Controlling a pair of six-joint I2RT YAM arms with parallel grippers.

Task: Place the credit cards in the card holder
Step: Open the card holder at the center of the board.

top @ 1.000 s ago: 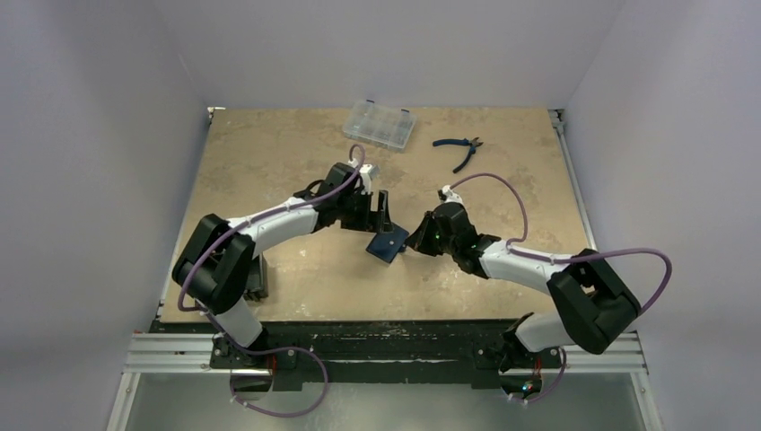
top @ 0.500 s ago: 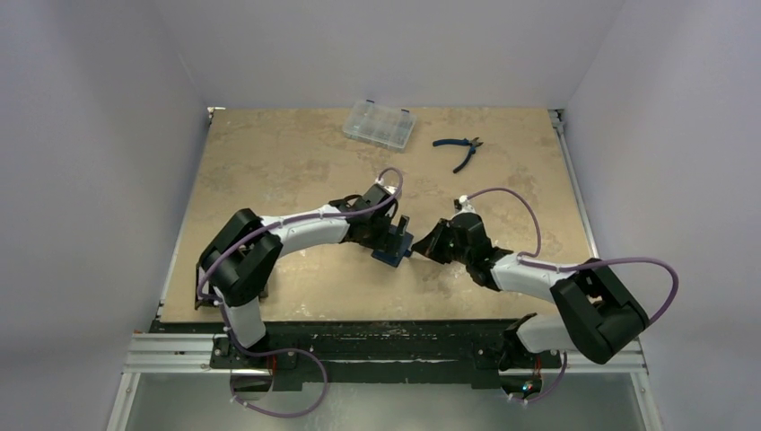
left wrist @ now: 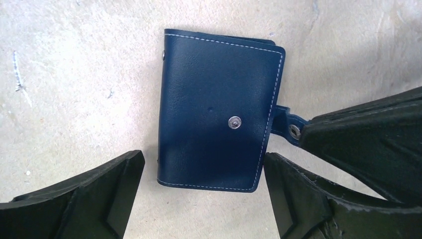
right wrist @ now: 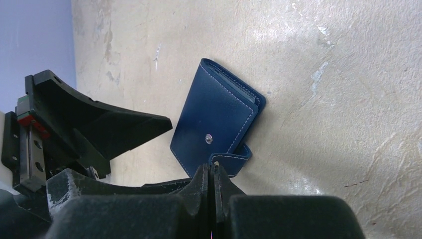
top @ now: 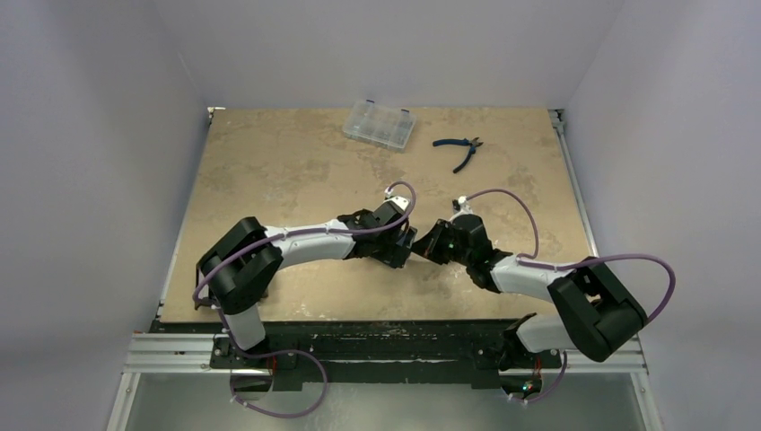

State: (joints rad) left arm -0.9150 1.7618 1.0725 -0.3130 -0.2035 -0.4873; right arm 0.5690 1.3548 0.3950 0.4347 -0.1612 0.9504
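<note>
On the beige stone-patterned table (top: 269,162), the white-and-black left arm (top: 305,238) has stretched out and dropped low within the last second. It now meets the right arm (top: 529,269) near the middle of the surface, somewhat toward the near edge. A clear plastic compartment case (top: 380,124) and blue-handled pliers (top: 459,148) lie untouched along the far edge.

The left gripper (left wrist: 201,159), which stood upright just beside the wallet a moment ago, now hangs over it. Its fingers are spread wide, one on each side of the wallet's end, and touch nothing. The navy-blue folded leather card holder (left wrist: 219,114), earlier tipped up at one corner, now lies flat and closed on the table under the left wrist camera. The right gripper (right wrist: 211,169) has its fingers pressed together on the end of the wallet's snap tab (right wrist: 233,158). The tab is undone and clear of the small metal stud (left wrist: 235,122).

No loose credit cards show in any view. A pale sliver at the folded edge may be card edges, but that cannot be told. The left gripper looks set to pin the wallet so it can be opened or handed over.
</note>
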